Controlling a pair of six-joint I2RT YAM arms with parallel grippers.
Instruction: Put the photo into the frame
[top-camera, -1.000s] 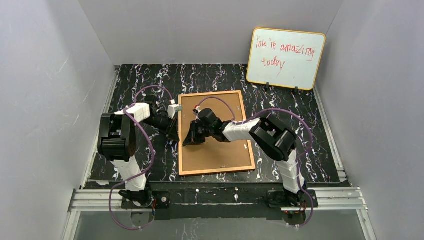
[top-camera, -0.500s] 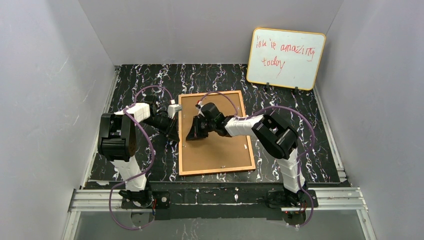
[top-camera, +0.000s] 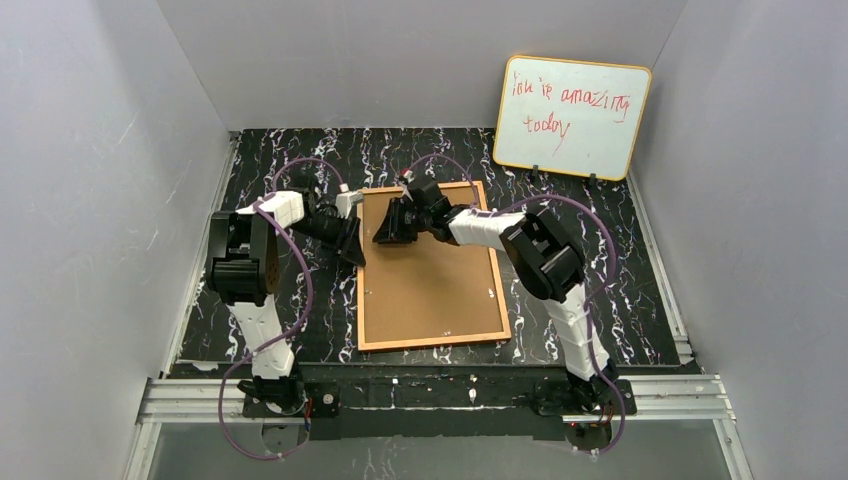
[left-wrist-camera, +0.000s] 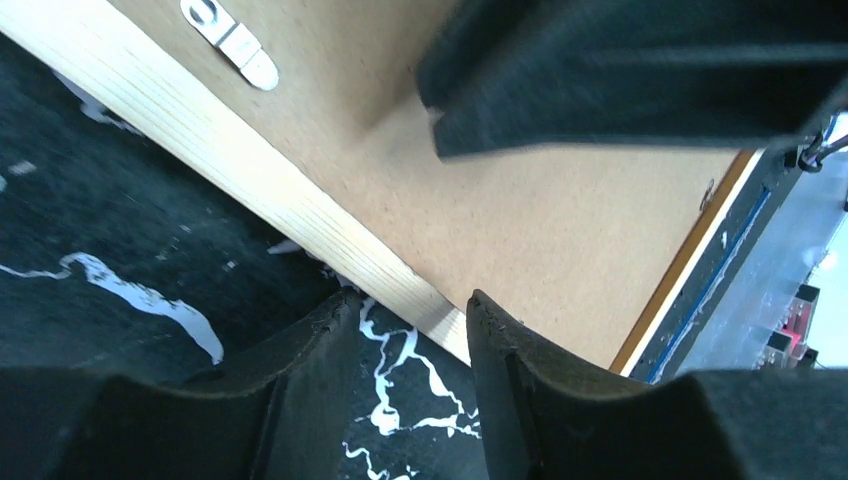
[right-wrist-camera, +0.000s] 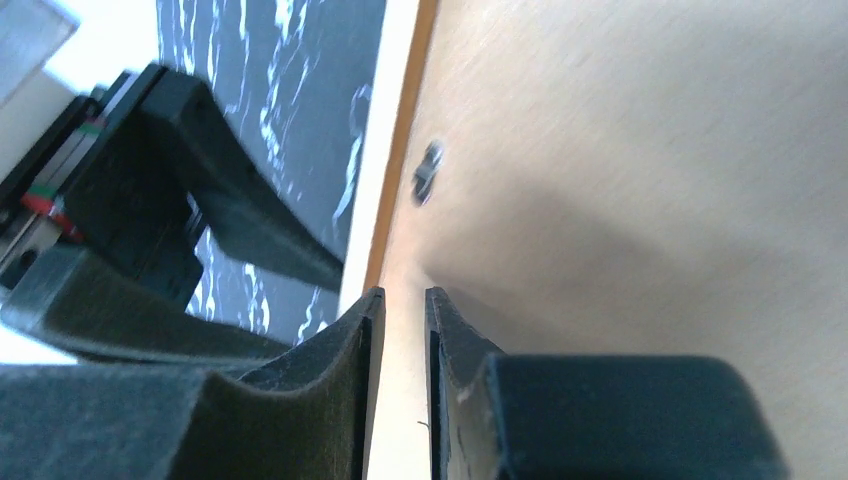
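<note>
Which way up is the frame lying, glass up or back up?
Back up. The frame shows its plain brown back on top, with a metal clip near its wooden edge.

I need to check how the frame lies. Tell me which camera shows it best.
The top external view: the whole frame lies flat, brown backing up. The left wrist view shows only part of the backing and edges, with a metal clip; the right wrist view, a blurred stretch of backing and edge.

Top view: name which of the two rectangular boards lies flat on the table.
The orange-brown frame, brown back up, between the arms. The yellow-edged whiteboard stands upright at the far right.
</note>
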